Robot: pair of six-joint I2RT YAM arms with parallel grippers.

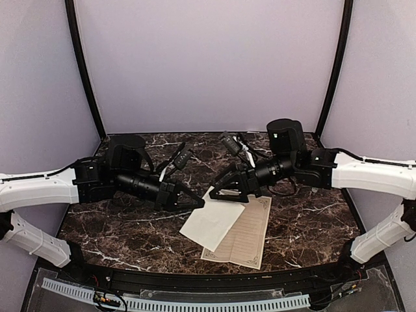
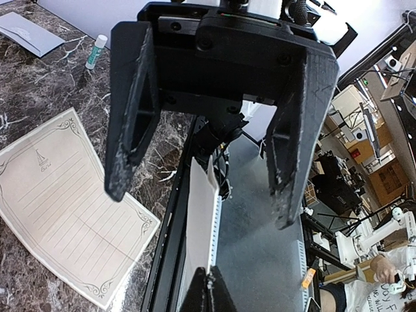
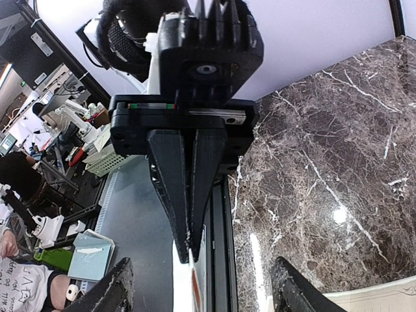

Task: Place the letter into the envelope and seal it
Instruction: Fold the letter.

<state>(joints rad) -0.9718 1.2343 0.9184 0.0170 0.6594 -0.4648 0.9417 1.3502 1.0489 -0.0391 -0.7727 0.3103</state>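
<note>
A plain off-white sheet is held up above the table's front; the letter, ruled with an ornate border (image 1: 246, 237), lies partly under it. My left gripper (image 1: 195, 203) is shut on the plain sheet's upper corner, and the left wrist view shows that sheet edge-on (image 2: 201, 221) between the shut tips (image 2: 209, 272). My right gripper (image 1: 220, 190) hangs open just right of that corner, facing the left one, its fingers (image 2: 130, 130) wide apart and the plain sheet's upper edge between them. The grey-lavender envelope (image 2: 29, 32) lies flat at the far left of the left wrist view.
A glue stick (image 2: 96, 52) with a green cap lies beside the envelope. The dark marble table (image 1: 312, 221) ends at a black rail (image 1: 195, 276) along the front. Lavender walls close in the back and both sides.
</note>
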